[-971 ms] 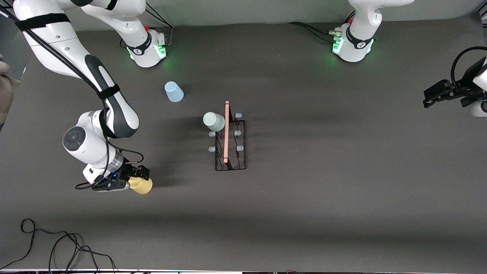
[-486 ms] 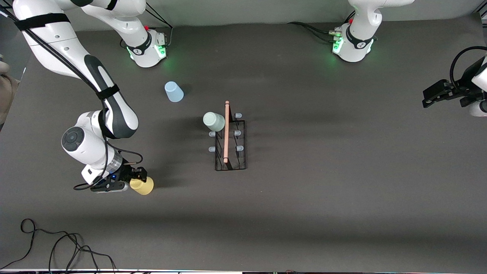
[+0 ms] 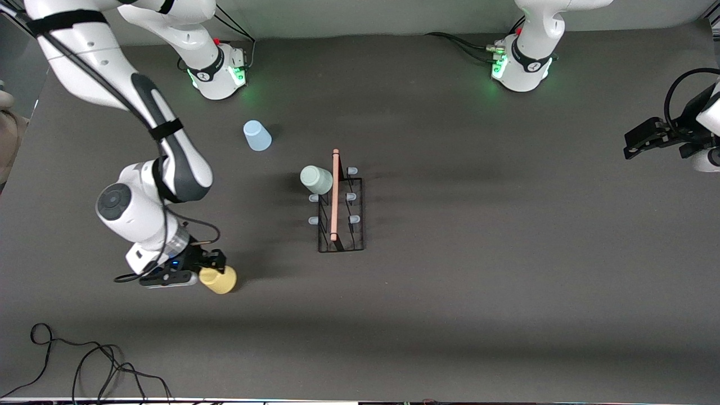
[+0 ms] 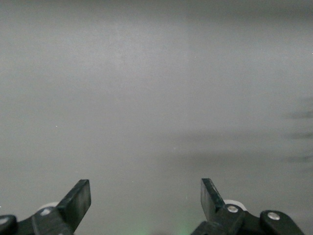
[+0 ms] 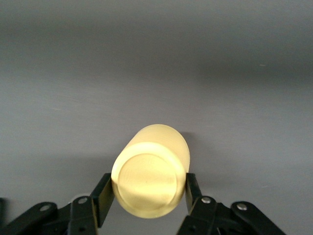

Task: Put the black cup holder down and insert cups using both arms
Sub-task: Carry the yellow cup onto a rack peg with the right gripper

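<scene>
The black cup holder (image 3: 353, 230) stands mid-table, with its wooden rod handle (image 3: 335, 194) along the top. The pale green cup (image 3: 316, 179) sits on one of its pegs at the end toward the robots' bases. The light blue cup (image 3: 256, 135) stands upside down on the table, farther from the front camera. My right gripper (image 3: 215, 269) is shut on the yellow cup (image 3: 219, 280) toward the right arm's end of the table; the right wrist view shows the fingers (image 5: 103, 192) clamping the yellow cup (image 5: 150, 176) at its sides. My left gripper (image 3: 641, 142) is open and empty (image 4: 145, 193), and waits at the left arm's end.
Several pegs with pale blue caps (image 3: 354, 219) on the holder carry nothing. A loose black cable (image 3: 84, 365) lies at the table's edge nearest the front camera, at the right arm's end. The two green-lit bases (image 3: 216, 73) stand along the edge farthest from the front camera.
My right gripper has shifted with the yellow cup a little toward the holder and lower in the front view. The left arm has barely moved.
</scene>
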{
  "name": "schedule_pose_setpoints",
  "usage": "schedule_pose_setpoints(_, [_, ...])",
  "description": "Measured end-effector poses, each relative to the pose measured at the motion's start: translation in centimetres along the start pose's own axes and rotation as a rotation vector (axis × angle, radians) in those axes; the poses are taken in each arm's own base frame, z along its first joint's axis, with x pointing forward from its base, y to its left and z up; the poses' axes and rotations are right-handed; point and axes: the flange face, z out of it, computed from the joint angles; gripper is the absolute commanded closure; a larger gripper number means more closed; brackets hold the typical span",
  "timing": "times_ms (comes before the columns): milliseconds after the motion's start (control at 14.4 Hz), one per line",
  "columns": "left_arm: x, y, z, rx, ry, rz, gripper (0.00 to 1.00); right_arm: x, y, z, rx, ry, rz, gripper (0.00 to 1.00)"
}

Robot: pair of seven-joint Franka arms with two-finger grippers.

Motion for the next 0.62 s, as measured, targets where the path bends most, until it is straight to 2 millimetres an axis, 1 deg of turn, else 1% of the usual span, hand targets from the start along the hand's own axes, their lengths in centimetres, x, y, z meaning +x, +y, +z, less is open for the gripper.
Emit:
schedule_pose_setpoints(139, [0.0, 0.1, 0.0, 0.000, 0.000, 0.002, 0.00, 0.2, -5.0, -3.2, 0.012, -0.010, 0.062, 0.69])
schedule_pose_setpoints(208, [0.0, 0.1, 0.0, 0.000, 0.001, 0.003, 0.00, 0.2, -7.0, -4.8, 0.018, -0.016, 0.086, 0.69])
schedule_pose_setpoints(278, [0.0, 0.2, 0.0, 0.000, 0.001, 0.004, 0.00, 0.1, -8.6, -6.3, 0.027, -0.018, 0.107, 0.69])
schedule_pose_setpoints(347, [0.0, 0.3, -0.1, 0.000, 0.001, 0.005, 0.00, 0.0, -9.8, -7.6, 0.036, -0.016, 0.126, 0.69])
schedule_pose_setpoints(416, [0.0, 0.3, -0.1, 0.000, 0.002, 0.006, 0.00, -0.2, -10.5, -8.6, 0.042, -0.013, 0.139, 0.69])
schedule_pose_setpoints(624, [0.0, 0.3, -0.3, 0.000, 0.006, 0.006, 0.00, -1.2, -11.6, -10.6, 0.044, -0.068, 0.156, 0.69])
